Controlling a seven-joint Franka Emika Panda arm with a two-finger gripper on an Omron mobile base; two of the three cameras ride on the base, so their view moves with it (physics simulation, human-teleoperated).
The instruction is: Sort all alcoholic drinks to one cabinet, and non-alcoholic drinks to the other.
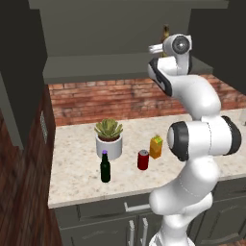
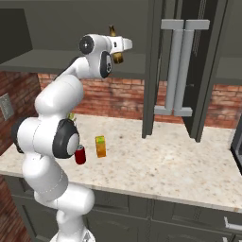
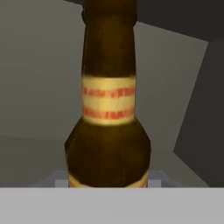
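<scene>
Up at the open cabinet the arm has its jaws clamped on the beer bottle point(image 3: 109, 109), amber-brown glass with a pale band around the neck printed in red and a second pale label on the body just below the shoulder. From the hand view it stands upright against the grey inner walls of the cabinet; from the right base view its neck and shoulder poke up just behind the gripper point(image 2: 118, 49), level with the cabinet shelf point(image 2: 56, 59).

Down on the bench point(image 1: 77, 168), a pale speckled stone top, the green bottle point(image 1: 105, 168) with its purple cap stands near the front edge, just in front of a white pot holding a spiky plant point(image 1: 109, 137). To its right is the red can point(image 1: 143, 160) with a silver top, and just beside that, a little further back, the orange juice carton point(image 1: 156, 147).

Red brick runs along the wall behind the bench. Dark cabinets hang above, two doors point(image 2: 182, 66) standing open, each with a long grey handle, and dark drawers and doors sit beneath the bench.
</scene>
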